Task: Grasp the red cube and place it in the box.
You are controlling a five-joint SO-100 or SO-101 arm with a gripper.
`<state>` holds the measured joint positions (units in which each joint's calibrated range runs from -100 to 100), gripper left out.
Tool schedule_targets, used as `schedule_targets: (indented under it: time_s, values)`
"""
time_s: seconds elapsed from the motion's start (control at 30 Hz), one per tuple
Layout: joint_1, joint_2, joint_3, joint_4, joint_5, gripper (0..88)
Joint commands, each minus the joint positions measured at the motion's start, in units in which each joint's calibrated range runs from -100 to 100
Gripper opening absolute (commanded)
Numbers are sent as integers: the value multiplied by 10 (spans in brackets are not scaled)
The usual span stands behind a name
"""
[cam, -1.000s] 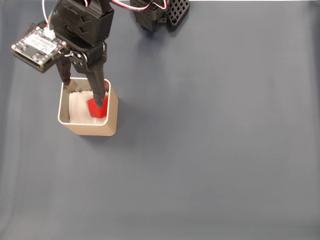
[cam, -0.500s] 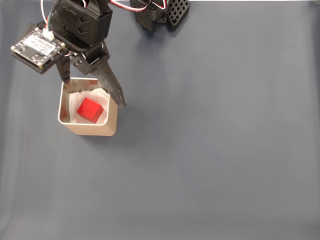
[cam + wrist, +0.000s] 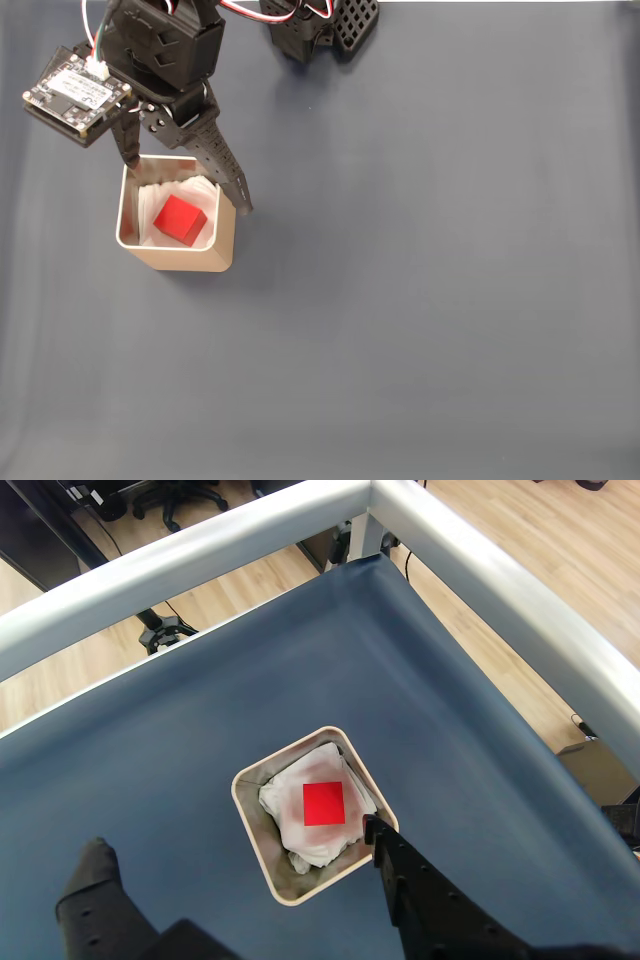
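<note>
One red cube [image 3: 180,219], one box [image 3: 176,256], one arm with two fingers [image 3: 187,186]. The fingers stand wide apart and hold nothing.

Fixed view: the cube lies inside the box on the white lining [image 3: 150,207], below and between the two fingertips, touching neither. One finger [image 3: 222,172] reaches over the box's right rim; the other finger [image 3: 129,148] ends at the box's upper left corner. The cube sits turned, its corners pointing toward the box walls rather than its faces; being a cube, it has no long axis. The box rests on the dark blue bench [image 3: 430,300].

Wrist view: the cube [image 3: 323,802] shows one flat red top face, edges near parallel to the picture frame, while the box [image 3: 262,861] sits diagonal. The cube lies above and between the finger tips, nearer the right finger [image 3: 400,865] than the left finger [image 3: 92,875]. The lining [image 3: 300,838] is crumpled.

Hidden or cut off: the arm's upper body is cropped at the top of the fixed view. The finger bases run off the lower edge of the wrist view. The cube's underside is hidden.
</note>
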<state>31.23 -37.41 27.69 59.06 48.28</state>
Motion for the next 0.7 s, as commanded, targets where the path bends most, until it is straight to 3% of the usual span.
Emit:
schedule_targets:
  time_s: [0.0, 0.37, 0.67]
  values:
    - [6, -19, -3, -17, -8, 544]
    - [-4, -25, -3, -53, -28, 292]
    - [-53, -77, 36, -56, -7, 45]
